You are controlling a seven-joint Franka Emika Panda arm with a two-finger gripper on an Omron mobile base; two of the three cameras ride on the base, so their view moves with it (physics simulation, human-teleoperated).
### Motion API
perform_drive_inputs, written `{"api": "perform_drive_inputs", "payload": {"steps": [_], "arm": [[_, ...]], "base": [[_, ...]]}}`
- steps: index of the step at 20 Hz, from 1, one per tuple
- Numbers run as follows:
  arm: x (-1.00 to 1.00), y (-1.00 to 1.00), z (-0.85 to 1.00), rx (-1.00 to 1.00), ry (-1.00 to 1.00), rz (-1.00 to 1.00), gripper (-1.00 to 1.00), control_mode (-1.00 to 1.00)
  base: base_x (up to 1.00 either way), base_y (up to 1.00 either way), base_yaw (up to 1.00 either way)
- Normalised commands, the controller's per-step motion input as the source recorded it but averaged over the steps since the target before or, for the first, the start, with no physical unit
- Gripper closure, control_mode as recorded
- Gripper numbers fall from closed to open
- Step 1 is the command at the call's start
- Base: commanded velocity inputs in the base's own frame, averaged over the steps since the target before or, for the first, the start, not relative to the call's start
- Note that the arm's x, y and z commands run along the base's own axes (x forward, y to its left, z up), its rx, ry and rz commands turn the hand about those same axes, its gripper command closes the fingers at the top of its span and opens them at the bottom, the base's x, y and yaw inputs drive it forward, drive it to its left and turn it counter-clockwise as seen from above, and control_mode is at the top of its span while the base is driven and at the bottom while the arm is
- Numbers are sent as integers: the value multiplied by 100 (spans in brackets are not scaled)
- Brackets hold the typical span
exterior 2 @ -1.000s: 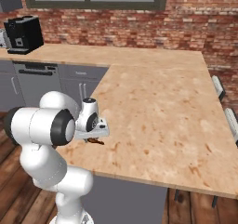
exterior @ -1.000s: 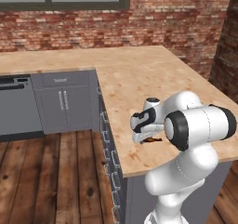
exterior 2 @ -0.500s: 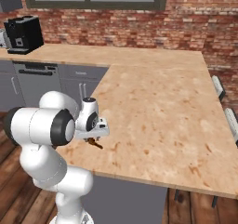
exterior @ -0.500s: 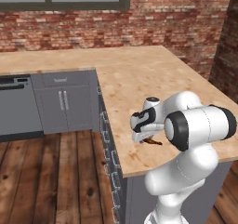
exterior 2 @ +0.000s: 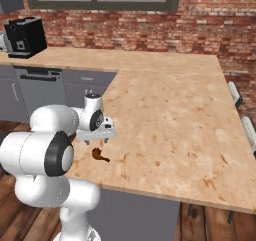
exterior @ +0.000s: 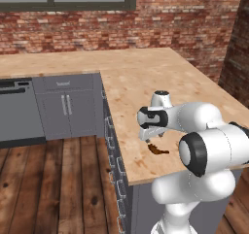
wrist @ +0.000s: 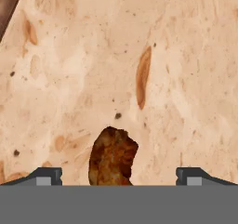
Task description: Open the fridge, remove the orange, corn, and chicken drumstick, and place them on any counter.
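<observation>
So the chicken drumstick (exterior: 156, 149) now lies flat on the desk (exterior: 146, 82), close to its near edge, just under the gripper (exterior: 151, 136). From the hand view the two dark fingers (wrist: 44, 175) stand spread wide with the meat loose between them, gripped by neither. I'd judge this piece delivered. No orange or corn shows on the worktop from where I stand, so I can't say whether those are done. The drumstick looks rough and mottled, dark reddish-brown, bulbous with a thin tail. The desk is smooth beige stone, speckled with rusty flecks, over plain grey cabinets (exterior: 73, 104) with silver handles.
</observation>
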Motion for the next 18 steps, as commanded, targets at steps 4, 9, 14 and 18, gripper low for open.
{"api": "perform_drive_inputs", "payload": {"steps": [4,9,14,18], "arm": [[-6,11,100,0,9,-3,-100,-100],[-51,4,100,0,8,-15,-100,-100],[-86,0,100,0,1,-15,-100,-100],[-96,0,100,3,-1,-14,-100,-100]], "base": [[0,0,0],[0,0,0],[0,0,0],[0,0,0]]}}
